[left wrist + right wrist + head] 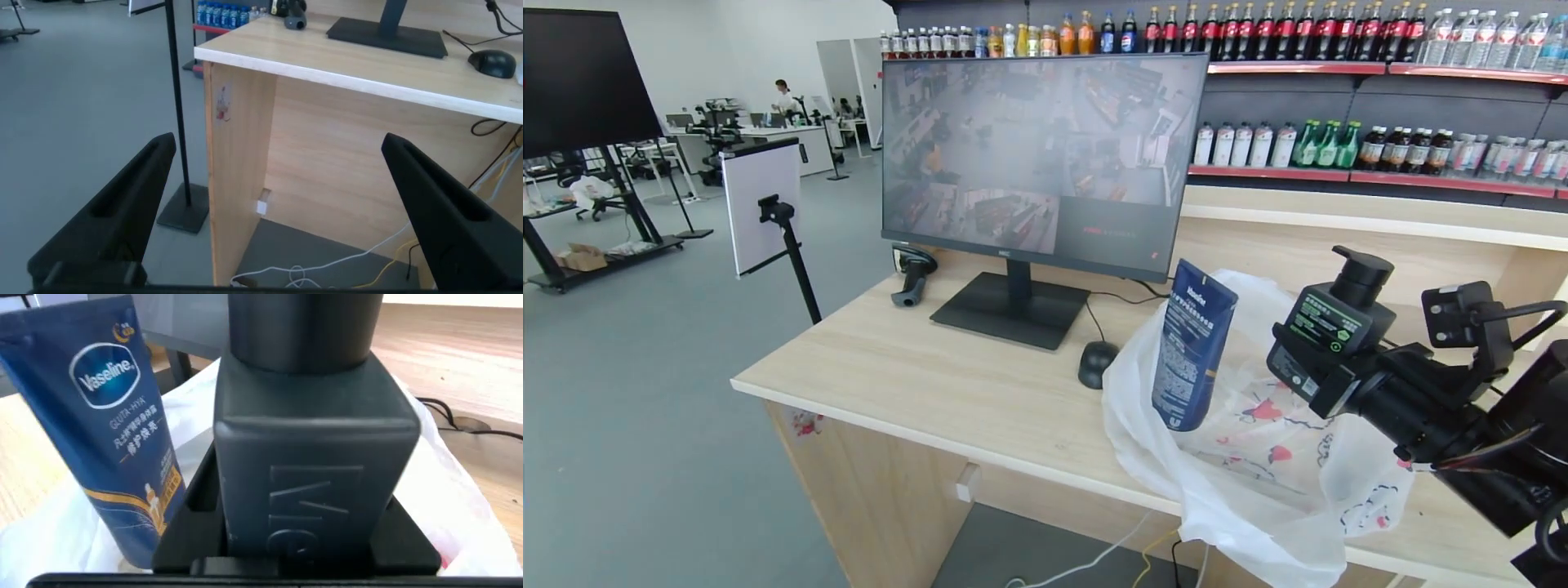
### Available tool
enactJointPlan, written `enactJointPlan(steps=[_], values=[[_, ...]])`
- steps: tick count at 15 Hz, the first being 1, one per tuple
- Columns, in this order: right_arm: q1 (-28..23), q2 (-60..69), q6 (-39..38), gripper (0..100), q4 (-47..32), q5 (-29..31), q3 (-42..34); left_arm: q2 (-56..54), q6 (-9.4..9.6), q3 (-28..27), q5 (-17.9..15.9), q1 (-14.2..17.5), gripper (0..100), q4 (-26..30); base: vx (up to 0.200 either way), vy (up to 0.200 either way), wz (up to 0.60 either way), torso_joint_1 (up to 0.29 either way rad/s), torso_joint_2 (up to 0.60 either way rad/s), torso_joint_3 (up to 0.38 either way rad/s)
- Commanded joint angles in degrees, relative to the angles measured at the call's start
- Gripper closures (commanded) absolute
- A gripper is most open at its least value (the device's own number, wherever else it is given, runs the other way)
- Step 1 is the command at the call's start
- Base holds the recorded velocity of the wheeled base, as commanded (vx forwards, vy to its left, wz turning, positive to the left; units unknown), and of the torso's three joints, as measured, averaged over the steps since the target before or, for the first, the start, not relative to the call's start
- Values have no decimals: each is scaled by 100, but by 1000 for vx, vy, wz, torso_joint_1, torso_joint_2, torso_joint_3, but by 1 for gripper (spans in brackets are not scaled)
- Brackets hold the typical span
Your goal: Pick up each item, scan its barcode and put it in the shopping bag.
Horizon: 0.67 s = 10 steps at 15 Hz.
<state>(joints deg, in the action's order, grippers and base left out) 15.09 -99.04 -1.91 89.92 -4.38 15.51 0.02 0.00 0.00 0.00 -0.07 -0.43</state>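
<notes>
My right gripper (1335, 380) is shut on a dark grey pump bottle (1327, 327), held tilted in the air above the white shopping bag (1258, 490) at the counter's front right. The right wrist view has the bottle (306, 449) close up between the fingers. A blue lotion tube (1192, 355) stands upright in the bag's near-left side, just left of the bottle (122, 433). The black barcode scanner (913, 273) rests on the counter left of the monitor. My left gripper (278, 212) hangs open and empty, low beside the counter's front.
A monitor (1037, 155) stands mid-counter, with a black mouse (1097, 362) and cables to its right. The wooden counter (931, 376) has bare room at front left. A black stand (792, 253) rises off the counter's left corner. Drink shelves line the back wall.
</notes>
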Motion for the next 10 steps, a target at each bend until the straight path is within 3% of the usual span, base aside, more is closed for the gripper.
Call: enactJointPlan(steps=[1,4,10], values=[[-24,-353,-2,100,8,-2,198,-2,0,0,9,-1,0,-1,0,0,0,0,0,0],[-314,-766,-28,100,8,-2,471,-2,0,0,0,-1,0,-1,0,0,0,0,0,0],[-323,-1320,-37,100,8,-11,805,-2,0,0,9,-1,0,-10,0,0,0,0,0,0]])
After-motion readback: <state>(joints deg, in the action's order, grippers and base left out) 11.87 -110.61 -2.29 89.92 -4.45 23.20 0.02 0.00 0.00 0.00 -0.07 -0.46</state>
